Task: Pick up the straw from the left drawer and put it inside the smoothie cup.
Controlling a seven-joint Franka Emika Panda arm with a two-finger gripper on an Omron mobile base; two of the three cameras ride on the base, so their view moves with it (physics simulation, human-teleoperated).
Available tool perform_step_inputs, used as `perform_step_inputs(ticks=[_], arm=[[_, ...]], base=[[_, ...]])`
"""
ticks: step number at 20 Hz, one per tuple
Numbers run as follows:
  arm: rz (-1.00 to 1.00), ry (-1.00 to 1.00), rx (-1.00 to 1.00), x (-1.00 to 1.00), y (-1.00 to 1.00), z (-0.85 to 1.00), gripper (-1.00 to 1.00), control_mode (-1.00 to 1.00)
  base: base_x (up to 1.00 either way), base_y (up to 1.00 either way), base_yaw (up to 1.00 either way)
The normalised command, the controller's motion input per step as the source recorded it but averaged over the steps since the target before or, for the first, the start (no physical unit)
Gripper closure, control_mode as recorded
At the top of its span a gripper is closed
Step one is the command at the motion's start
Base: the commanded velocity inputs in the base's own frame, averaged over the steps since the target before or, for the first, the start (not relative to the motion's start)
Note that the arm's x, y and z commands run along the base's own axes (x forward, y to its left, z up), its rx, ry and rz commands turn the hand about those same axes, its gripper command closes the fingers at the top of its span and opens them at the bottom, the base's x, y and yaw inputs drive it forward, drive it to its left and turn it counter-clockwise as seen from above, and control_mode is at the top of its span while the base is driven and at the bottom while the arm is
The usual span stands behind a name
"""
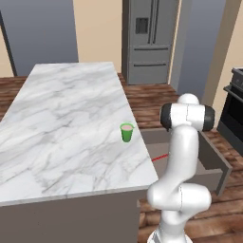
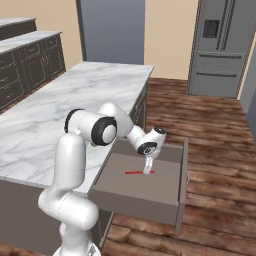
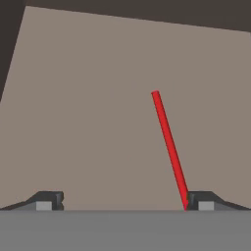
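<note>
The red straw (image 3: 169, 142) lies flat on the floor of the pulled-out left drawer (image 2: 135, 202). My gripper (image 3: 125, 201) hangs low inside the drawer, open, its fingertips (image 3: 203, 200) set wide apart. The straw's near end runs down to the inner edge of the right fingertip, and the rest slants in over the gap. From the right base view the gripper (image 2: 147, 169) points down just over the straw's right end (image 2: 139, 172). The green smoothie cup (image 1: 126, 132) stands upright on the marble island top (image 1: 71, 123) near its right edge, above the drawer.
The drawer's side wall (image 1: 213, 159) and front panel jut out over the wooden floor. A steel fridge (image 1: 149, 40) stands at the back and a dark stove (image 1: 235, 111) at the right. My own arm (image 1: 182, 161) rises in front of the island and the drawer.
</note>
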Motion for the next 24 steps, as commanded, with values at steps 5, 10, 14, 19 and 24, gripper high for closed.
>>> perform_step_inputs(ticks=[5, 10, 14, 19, 24], arm=[[0.00, 0.03, 0.00, 0.08, 0.00, -0.02, -1.00, -1.00], [0.02, 0.04, 0.00, 0.01, 0.00, -0.18, -1.00, -1.00], [0.04, 0.00, 0.00, -0.02, 0.10, -0.34, -1.00, -1.00], [0.04, 0.00, 0.00, 0.00, 0.28, -0.25, -1.00, -1.00], [0.02, 0.01, 0.00, 0.00, 0.35, -0.20, -1.00, -1.00]], base=[[0.00, 0.00, 0.00], [0.00, 0.00, 0.00], [0.00, 0.00, 0.00], [0.00, 0.00, 0.00], [0.00, 0.00, 0.00]])
